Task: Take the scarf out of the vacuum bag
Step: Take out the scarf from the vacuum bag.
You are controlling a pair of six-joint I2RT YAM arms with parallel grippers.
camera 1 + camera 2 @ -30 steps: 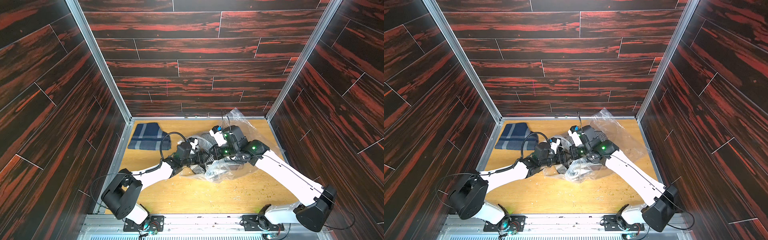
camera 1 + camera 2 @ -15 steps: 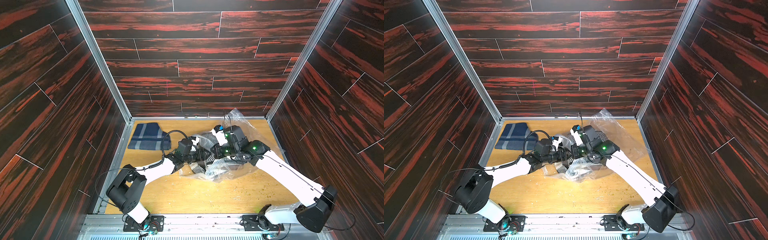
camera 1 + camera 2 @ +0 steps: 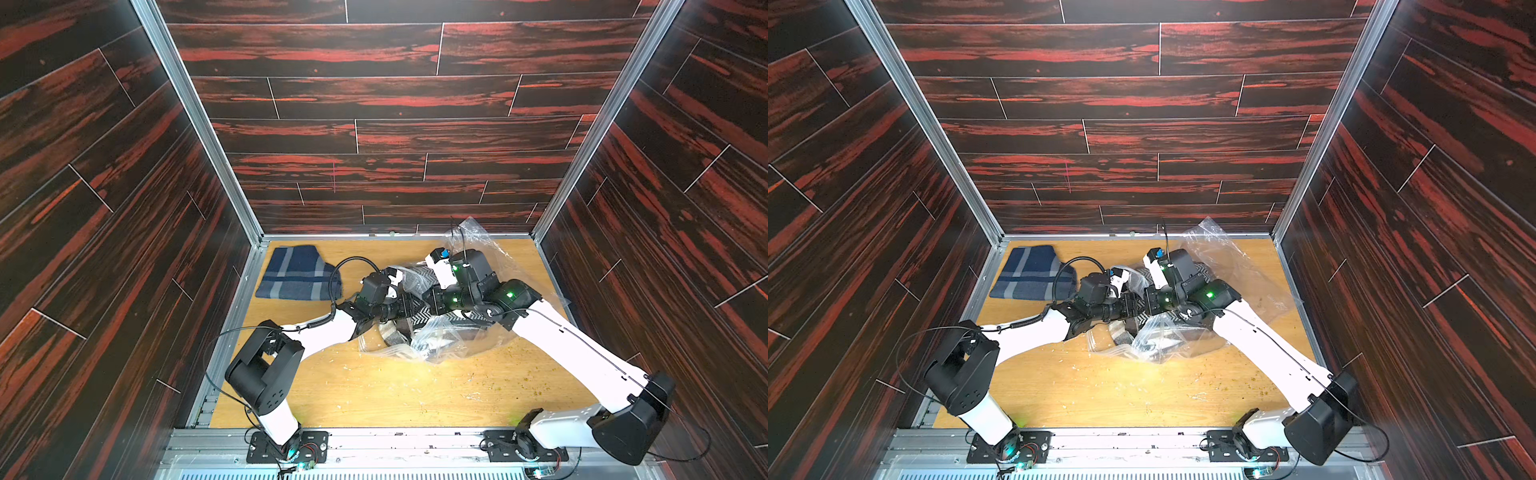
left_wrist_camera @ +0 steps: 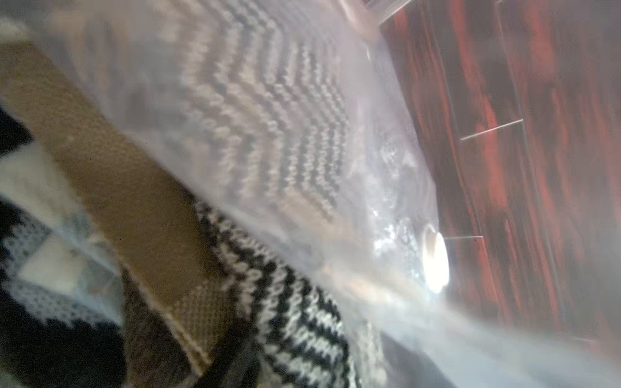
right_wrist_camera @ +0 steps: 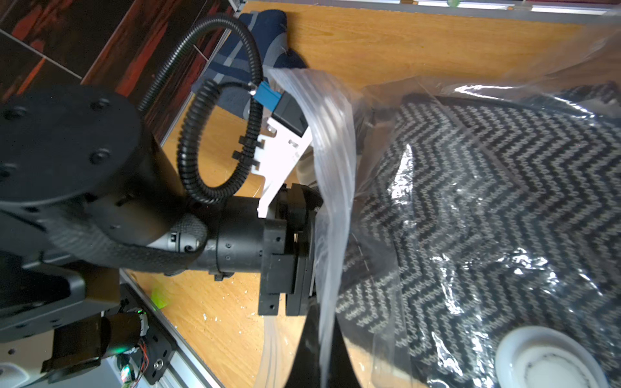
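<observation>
Though inside the vacuum bag, left fingers out of sight.

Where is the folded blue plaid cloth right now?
In both top views the blue plaid cloth lies at the table's far left corner, outside the vacuum bag, near the left arm's wrist.

Chevron scarf inside crinkled vacuum bag

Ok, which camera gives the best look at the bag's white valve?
Right wrist view: the valve faces the camera, sharp, though partly cropped. The left wrist view shows it edge-on and blurred. In both top views I cannot make it out.
</observation>
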